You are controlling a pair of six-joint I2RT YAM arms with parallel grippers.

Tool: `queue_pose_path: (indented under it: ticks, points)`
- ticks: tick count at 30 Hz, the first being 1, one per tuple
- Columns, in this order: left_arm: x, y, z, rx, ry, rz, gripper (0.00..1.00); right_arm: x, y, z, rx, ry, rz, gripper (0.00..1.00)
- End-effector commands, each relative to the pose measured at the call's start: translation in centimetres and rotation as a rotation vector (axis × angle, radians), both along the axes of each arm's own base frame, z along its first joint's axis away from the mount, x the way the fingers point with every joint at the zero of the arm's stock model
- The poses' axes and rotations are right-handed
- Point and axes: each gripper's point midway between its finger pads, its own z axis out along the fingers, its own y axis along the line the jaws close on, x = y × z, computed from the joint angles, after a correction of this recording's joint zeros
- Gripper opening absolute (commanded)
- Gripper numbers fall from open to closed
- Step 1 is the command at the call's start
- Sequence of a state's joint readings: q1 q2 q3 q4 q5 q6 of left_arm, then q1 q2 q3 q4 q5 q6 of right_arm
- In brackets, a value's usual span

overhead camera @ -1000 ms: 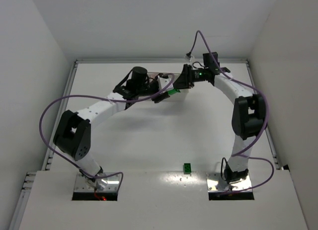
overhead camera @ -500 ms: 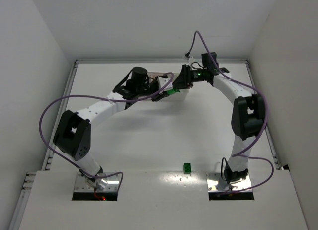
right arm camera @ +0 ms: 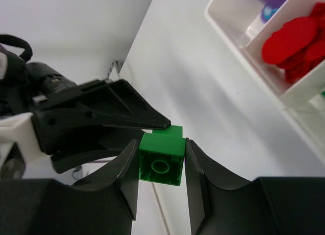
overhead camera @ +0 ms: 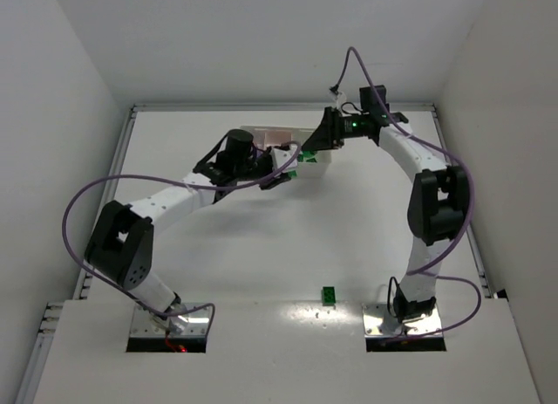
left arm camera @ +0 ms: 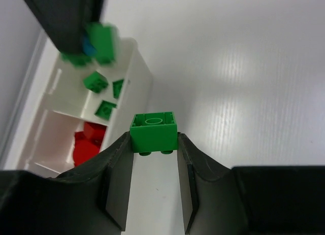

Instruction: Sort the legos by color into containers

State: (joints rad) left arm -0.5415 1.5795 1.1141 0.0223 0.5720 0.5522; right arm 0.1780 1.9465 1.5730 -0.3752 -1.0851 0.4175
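A white table (overhead camera: 261,247) sits inside white walls. At the far middle, just beside the tray (left arm camera: 143,82), the left claw (left arm camera: 154,143) clamps a green brick (left arm camera: 154,128). The right claw (right arm camera: 161,143), above the tray's green compartment, pinches another green brick (right arm camera: 161,164). A spare green brick (overhead camera: 328,294) lies near the front edge.

The left gripper (left arm camera: 154,146) clamps a green brick (left arm camera: 153,128) between its two dark fingers (left arm camera: 119,179), hollow underside facing the camera. The brick is over the white table (left arm camera: 244,82), just beside the long wall of the white tray (left arm camera: 141,85). In the tray, one compartment holds four loose green bricks (left arm camera: 95,81). The next compartment, past a thin divider (left arm camera: 66,111), holds red bricks (left arm camera: 87,142). At upper left the right gripper (left arm camera: 90,44) appears dark and out of focus. A blurred green brick (left arm camera: 104,38) sits at its lower end, over the green compartment.
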Motion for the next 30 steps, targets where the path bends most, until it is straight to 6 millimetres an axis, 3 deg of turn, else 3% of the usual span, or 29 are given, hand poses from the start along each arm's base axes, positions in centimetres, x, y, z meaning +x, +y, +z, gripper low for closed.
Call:
queue_pose_path:
  ticks: [1, 4, 7, 10, 11, 12, 16, 17, 18, 19, 21, 25, 27, 28, 30]
  points:
    - [-1.2, 0.9, 0.1, 0.015, 0.000, -0.016, 0.00, 1.6, -1.5, 2.0, -0.008, -0.114, -0.029, 0.00]
    - [-1.4, 1.2, -0.8, 0.032, 0.020, -0.008, 0.00, 2.1, -2.5, 2.1, -0.021, -0.135, -0.050, 0.00]
    - [0.3, 0.9, -0.3, -0.008, 0.032, 0.053, 0.00, 2.6, -3.7, 1.9, -0.053, -0.142, -0.089, 0.00]
    - [2.8, -0.3, 1.2, -0.075, 0.057, 0.116, 0.00, 3.3, -4.7, 0.8, -0.114, -0.151, -0.132, 0.00]
    - [4.2, -1.0, 3.3, -0.113, 0.033, 0.132, 0.00, 3.6, -5.4, 0.2, -0.131, -0.141, -0.157, 0.00]
    - [5.5, -1.6, 1.8, -0.110, 0.078, 0.156, 0.00, 3.9, -5.8, 0.4, -0.155, -0.154, -0.183, 0.00]
    - [9.8, -3.6, 1.9, -0.165, 0.136, 0.237, 0.00, 4.9, -7.9, 0.1, -0.211, -0.163, -0.268, 0.00]
    - [11.0, -4.2, 3.1, -0.183, 0.107, 0.243, 0.00, 5.1, -8.2, -0.1, -0.226, -0.164, -0.283, 0.00]
    - [11.5, -4.5, 2.8, -0.187, 0.116, 0.246, 0.00, 5.2, -8.8, -0.1, -0.235, -0.163, -0.301, 0.00]
    - [12.4, -4.8, 1.0, -0.168, 0.135, 0.257, 0.00, 5.3, -8.9, -0.2, -0.242, -0.163, -0.307, 0.00]
    - [13.7, -5.4, 1.2, -0.175, 0.122, 0.266, 0.00, 5.5, -9.6, 0.0, -0.252, -0.172, -0.330, 0.00]
    - [14.7, -5.9, -1.7, -0.125, 0.169, 0.270, 0.02, 5.9, -10.3, -0.2, -0.272, -0.171, -0.357, 0.00]
    - [14.9, -6.0, -2.5, -0.112, 0.185, 0.272, 0.12, 6.3, -10.4, -0.4, -0.283, -0.178, -0.361, 0.00]
    - [15.0, -6.1, -3.4, -0.103, 0.198, 0.273, 0.37, 6.3, -10.4, -0.4, -0.283, -0.178, -0.361, 0.00]
    - [15.0, -5.9, -4.2, -0.088, 0.210, 0.285, 0.54, 7.3, -10.6, -0.9, -0.294, -0.186, -0.362, 0.00]
